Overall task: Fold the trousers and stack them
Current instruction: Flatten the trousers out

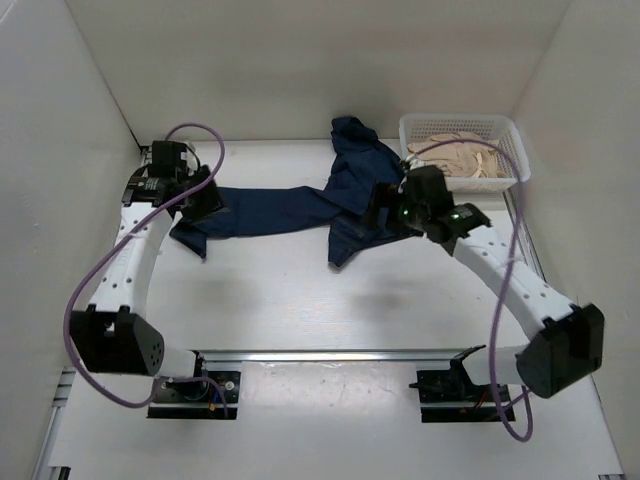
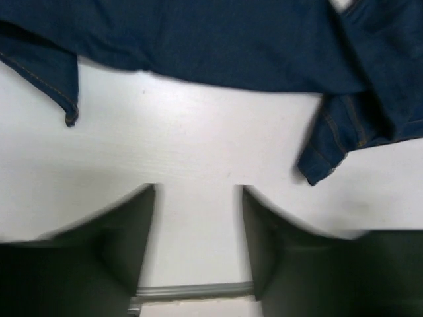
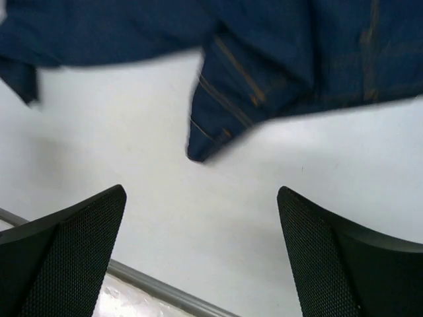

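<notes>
The white surface [image 1: 300, 310] carries the trousers [image 1: 290, 208] across its far half. One leg runs out long toward the left, while the rest lies in a rumpled heap at the right, just beside a white basket [image 1: 515, 150] of pale cloth-like things. As a judgement, the task is at its very start: no clean fold shows anywhere, the legs are not laid one on the other, and nothing has been stacked. Straightening, folding and stacking all seem left to do. The left pincer [image 2: 198, 191] hangs near the end of the long leg, its fingers partly apart with only bare surface between them, gripping nothing. The right pincer [image 3: 201, 195] hovers at the bunched end, spread wide and likewise empty, the denim lying just beyond its tips. A hem corner [image 2: 69, 112] with tan stitching lies flat and free in the left wrist view, and another stitched corner [image 3: 198, 148] points toward the right pincer.
</notes>
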